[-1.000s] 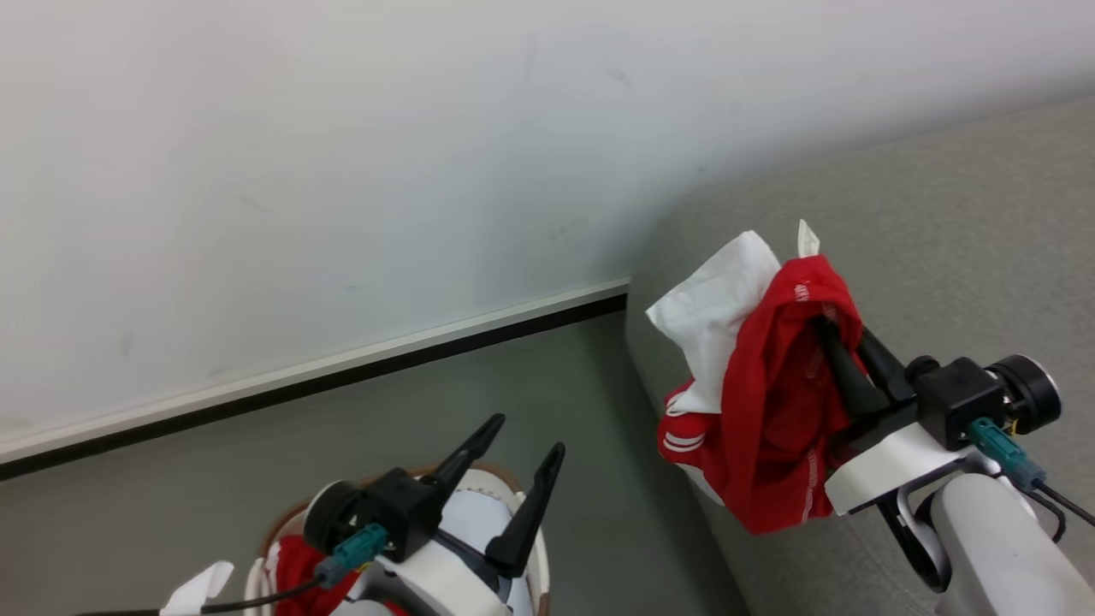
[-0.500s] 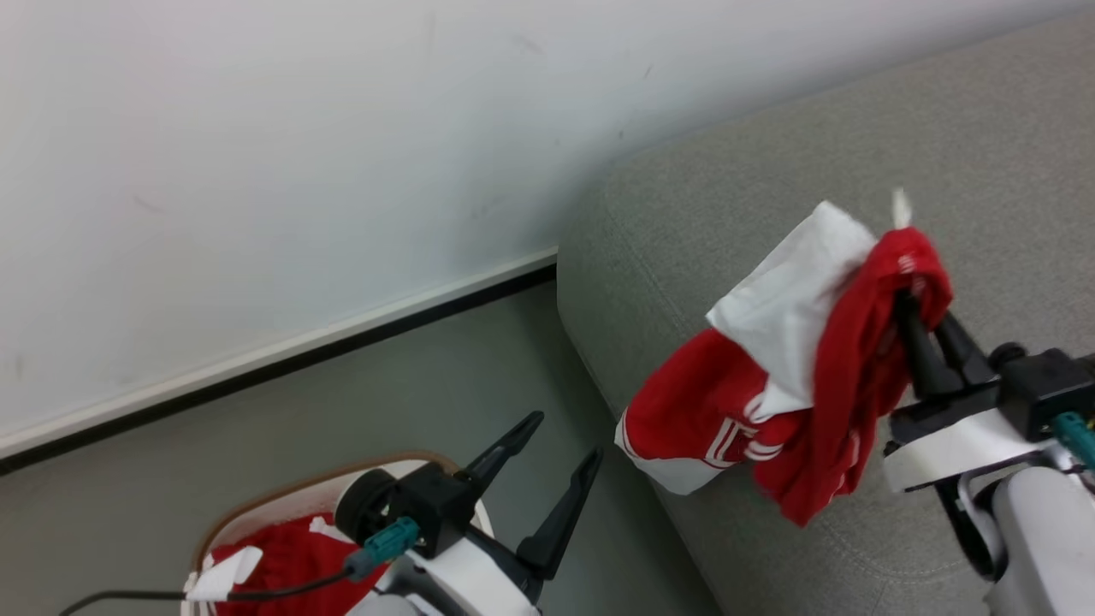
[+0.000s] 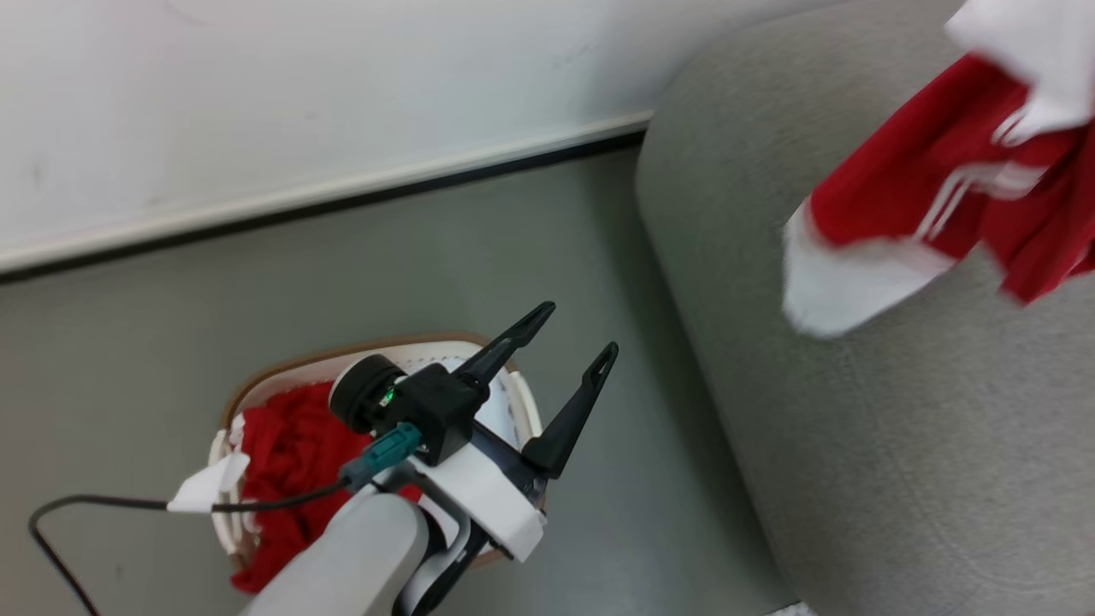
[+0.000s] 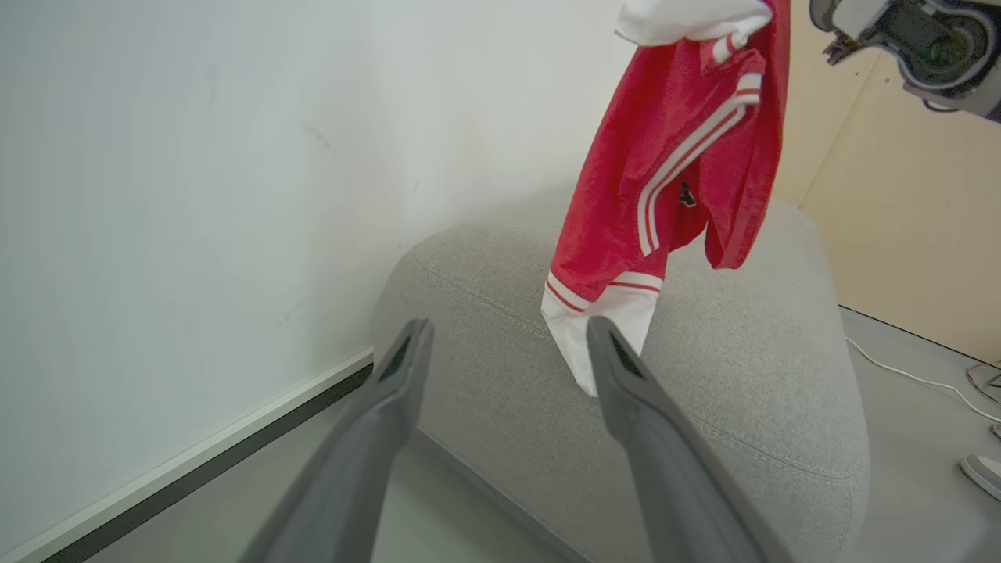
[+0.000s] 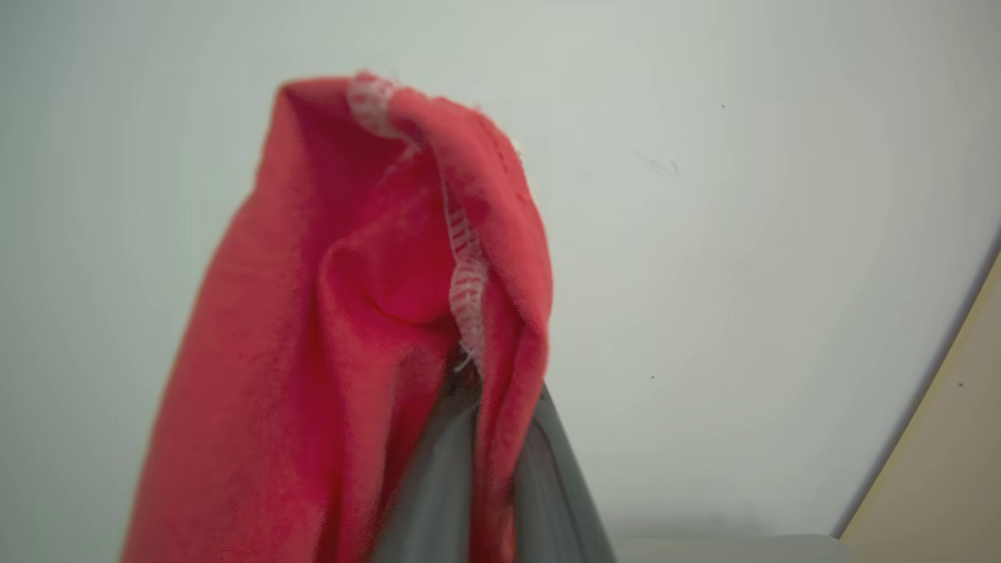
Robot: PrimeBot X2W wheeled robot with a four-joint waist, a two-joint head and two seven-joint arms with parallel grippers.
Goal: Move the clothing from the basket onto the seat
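Note:
A red garment with white stripes and a white cuff (image 3: pixel 941 188) hangs over the seat (image 3: pixel 855 445), a big light grey sofa. In the right wrist view my right gripper (image 5: pixel 477 391) is shut on a fold of this clothing (image 5: pixel 352 313). The left wrist view shows the garment (image 4: pixel 680 172) dangling from the right wrist (image 4: pixel 931 39), its cuff just above the seat (image 4: pixel 743 391). My left gripper (image 3: pixel 578 329) is open and empty above the basket (image 3: pixel 282 364), which holds more red clothing (image 3: pixel 287 445). Its fingertips (image 4: pixel 414 336) point toward the sofa.
A white wall with a dark baseboard (image 3: pixel 342 192) runs behind the grey floor (image 3: pixel 128 342). A beige panel (image 4: pixel 899 234) stands past the sofa, with a thin white cable (image 4: pixel 907 375) on the floor. A black cable (image 3: pixel 85 505) trails from my left arm.
The head camera has turned, so more of the basket shows. The held garment has swung out and hangs longer, and the right gripper has left the head view at the upper right.

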